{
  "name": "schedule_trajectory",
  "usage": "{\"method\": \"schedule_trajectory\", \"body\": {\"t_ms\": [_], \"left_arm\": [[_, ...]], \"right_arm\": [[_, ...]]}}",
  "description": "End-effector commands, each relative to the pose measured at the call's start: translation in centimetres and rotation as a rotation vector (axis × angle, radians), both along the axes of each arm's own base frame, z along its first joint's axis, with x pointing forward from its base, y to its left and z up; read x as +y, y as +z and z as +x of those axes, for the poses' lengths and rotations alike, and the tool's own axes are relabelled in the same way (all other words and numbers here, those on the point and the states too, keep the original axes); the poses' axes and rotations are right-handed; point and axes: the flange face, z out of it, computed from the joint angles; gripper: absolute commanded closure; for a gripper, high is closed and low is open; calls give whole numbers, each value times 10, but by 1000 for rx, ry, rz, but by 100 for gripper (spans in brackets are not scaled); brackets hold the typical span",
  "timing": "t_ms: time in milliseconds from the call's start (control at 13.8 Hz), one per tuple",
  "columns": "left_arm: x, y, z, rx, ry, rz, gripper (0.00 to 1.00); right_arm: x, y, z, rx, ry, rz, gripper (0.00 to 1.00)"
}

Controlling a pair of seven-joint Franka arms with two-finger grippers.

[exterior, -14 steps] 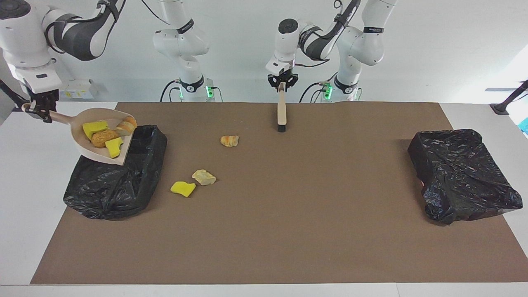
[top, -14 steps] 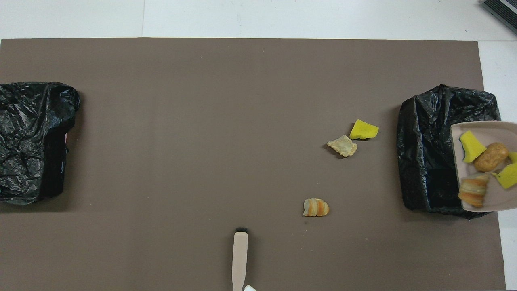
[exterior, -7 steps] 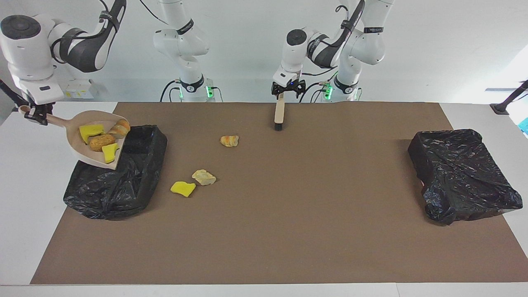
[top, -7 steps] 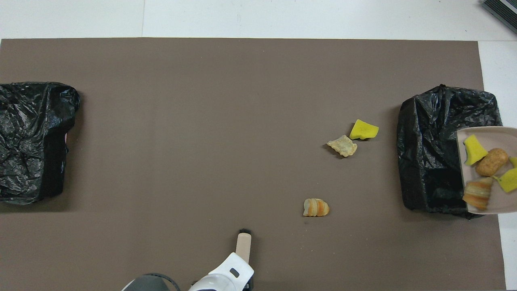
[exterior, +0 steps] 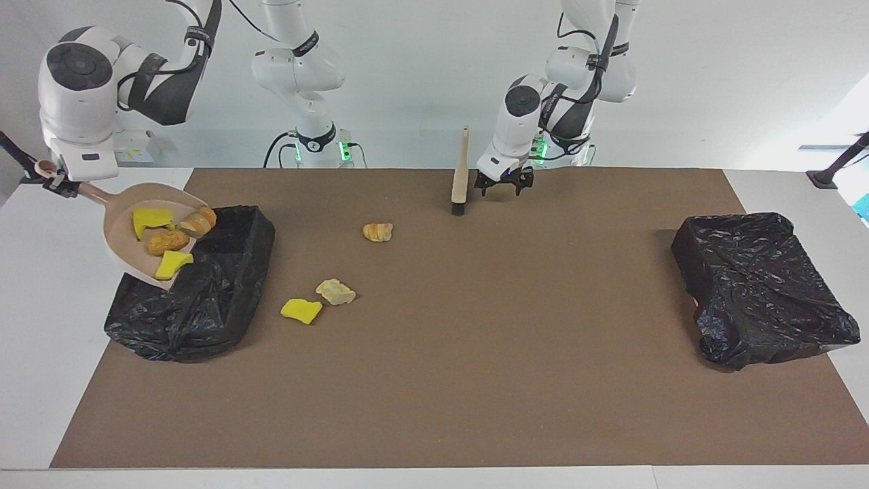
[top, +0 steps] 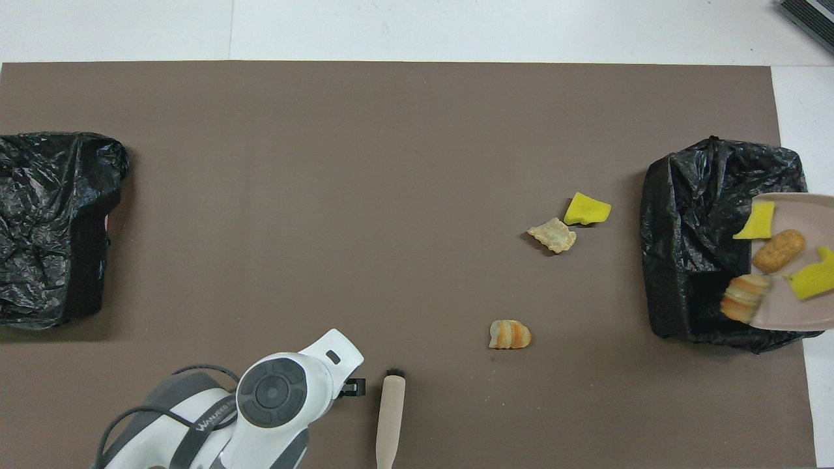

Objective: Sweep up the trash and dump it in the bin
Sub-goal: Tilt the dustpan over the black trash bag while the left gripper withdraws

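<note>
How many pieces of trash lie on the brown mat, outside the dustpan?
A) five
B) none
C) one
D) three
D: one yellow chunk and two bread lumps lie on the mat; the other four pieces sit in the dustpan over the bin.

Faint lettering, seemingly "WANDERERS", on left arm (top: 215, 417) band

four scraps of trash (exterior: 163, 238) ride a tilted dustpan (exterior: 119, 234) over the bin (exterior: 197, 292) at the table's right-arm end; three scraps (exterior: 326, 292) lie on the mat nearby.
</note>
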Motion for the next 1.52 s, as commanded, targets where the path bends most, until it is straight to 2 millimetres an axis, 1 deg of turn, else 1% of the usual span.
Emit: {"method": "schedule_trajectory", "body": {"t_ms": [0, 144, 217, 289, 361, 506, 650, 722, 795, 867, 939, 1011, 1084, 1156, 1228, 1300, 1445], "left_arm": [[20, -3, 36, -22, -39, 31, 0], [36, 1, 71, -33, -27, 27, 0], [43, 7, 89, -45, -30, 12, 0], [57, 18, 111, -68, -34, -7, 0], [65, 24, 130, -81, -61, -23, 0], [92, 42, 164, -123, -59, -44, 0], [122, 65, 189, -176, -109, -32, 0], [137, 80, 199, -197, -113, -33, 0], [148, 100, 206, -206, -108, -31, 0], [164, 124, 216, -208, -102, -27, 0], [178, 147, 223, -195, -109, -22, 0], [188, 169, 227, -175, -117, -18, 0], [201, 191, 229, -160, -117, -15, 0], [214, 212, 226, -152, -107, -11, 0], [225, 229, 221, -148, -92, -6, 0], [233, 247, 213, -164, -84, -2, 0], [250, 281, 203, -220, -61, 5, 0]], "right_arm": [[23, 6, 0, -14, -23, -102, 100], [30, 10, 2, -14, -42, -131, 100], [31, 12, 1, -16, -55, -136, 100], [36, 16, 4, -22, -46, -145, 100], [34, 24, 4, -26, -48, -156, 100], [32, 36, 3, -23, -55, -162, 100], [30, 59, 4, -13, -37, -176, 100], [29, 67, 4, -12, -24, -184, 100], [29, 68, 4, -10, -21, -190, 100], [30, 68, 3, -16, -18, -182, 100], [34, 65, -2, -27, -7, -166, 100], [39, 53, -7, -36, 29, -161, 100], [45, 41, -4, -57, 52, -162, 100], [53, 30, 0, -46, 57, -161, 100], [56, 24, 0, -40, 56, -160, 100], [56, 24, -1, -29, 65, -186, 100], [60, 48, 1, 0, 101, -271, 100]]}}
